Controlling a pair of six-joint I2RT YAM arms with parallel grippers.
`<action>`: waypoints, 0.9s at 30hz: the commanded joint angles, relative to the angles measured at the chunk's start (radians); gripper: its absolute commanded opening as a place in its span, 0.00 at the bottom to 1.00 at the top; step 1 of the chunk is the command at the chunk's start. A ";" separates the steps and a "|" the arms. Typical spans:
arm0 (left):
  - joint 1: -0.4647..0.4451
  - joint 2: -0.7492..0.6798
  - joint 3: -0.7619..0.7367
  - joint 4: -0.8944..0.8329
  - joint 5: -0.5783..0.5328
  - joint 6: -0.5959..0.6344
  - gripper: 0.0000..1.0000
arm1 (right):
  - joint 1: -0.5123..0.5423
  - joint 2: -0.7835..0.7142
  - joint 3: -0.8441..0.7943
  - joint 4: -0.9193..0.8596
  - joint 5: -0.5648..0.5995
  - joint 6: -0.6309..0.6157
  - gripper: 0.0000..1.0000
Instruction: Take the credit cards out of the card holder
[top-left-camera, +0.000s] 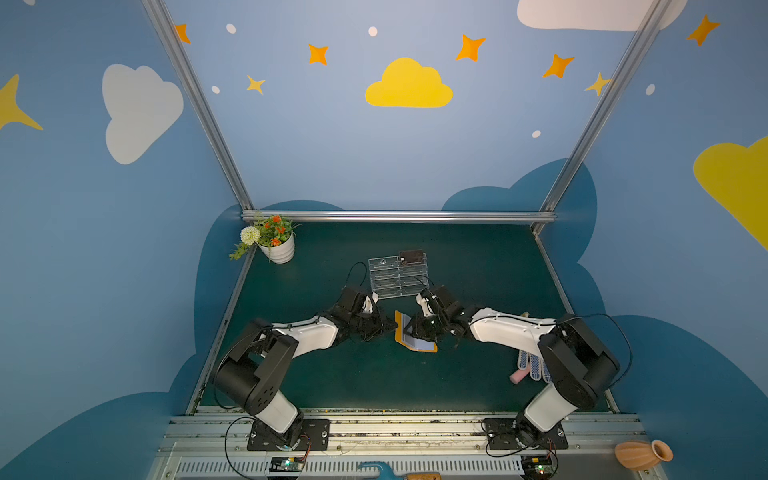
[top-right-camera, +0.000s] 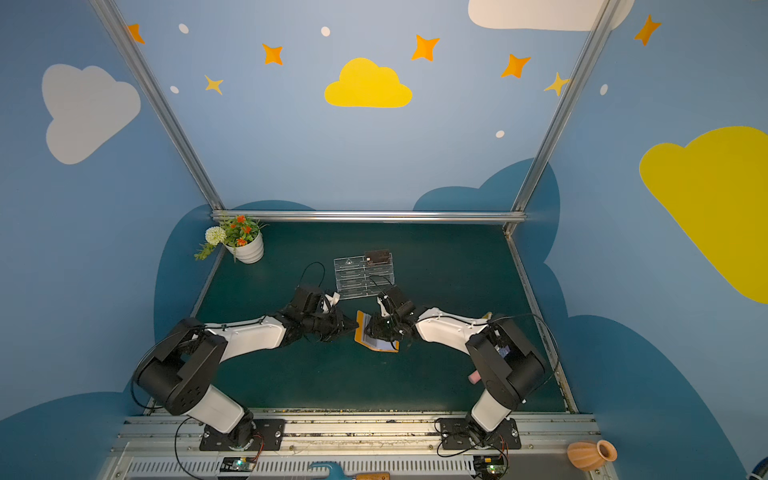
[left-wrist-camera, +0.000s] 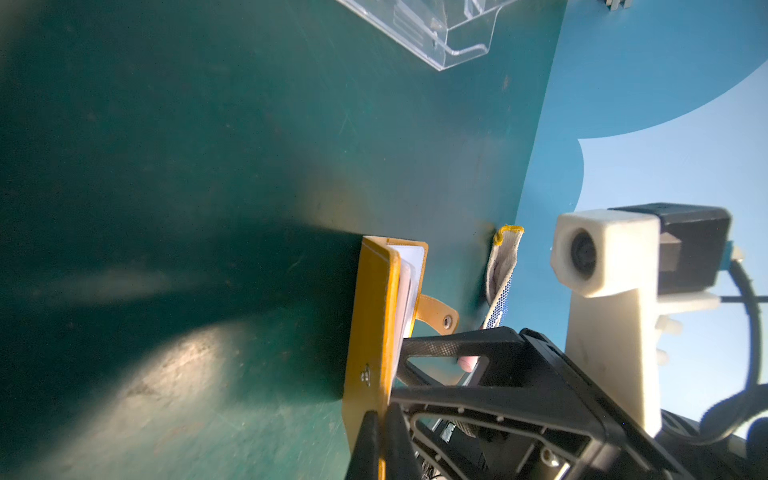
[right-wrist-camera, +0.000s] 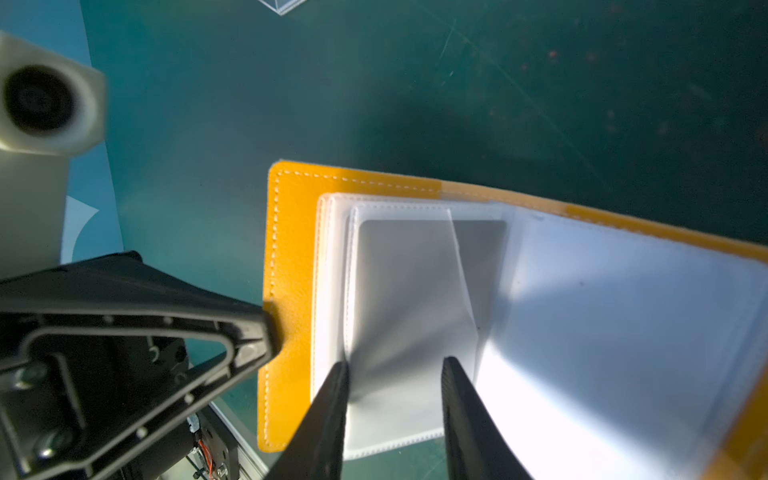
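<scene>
At the left gripper: clamped shut on the edge of the orange cover of the card holder, propping that cover up on end; at the right gripper: jaws apart though partly drawn in, straddling one clear sleeve page, nothing visibly pinched. Lies opened on the green table between the two arms, just in front of the clear acrylic stand in both top views; shows one of the credit cards as a grey rectangle behind the frosted sleeve; a further dark card on the stand's top tier. Probably handles light, thin and stiff, yet slick inside soft, floppy plastic; best pinched by the bare edge at the sleeve's mouth, not through the page, or the whole page lifts along; cannot tell which side that mouth is. Around: snap tab poking out from the flat cover; work gloves and a pink object near the right arm's base, well apart; flower pot in the far corner; only the stand close enough to hinder a pull.
</scene>
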 joint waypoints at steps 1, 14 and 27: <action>0.002 -0.008 -0.005 0.003 -0.004 0.022 0.04 | 0.003 -0.036 0.011 -0.086 0.058 -0.010 0.33; 0.004 0.006 -0.015 0.015 -0.012 0.020 0.04 | -0.023 -0.114 -0.035 -0.170 0.125 -0.019 0.30; 0.022 -0.121 0.007 -0.197 -0.122 0.052 0.72 | -0.118 -0.310 -0.095 -0.236 0.120 -0.064 0.46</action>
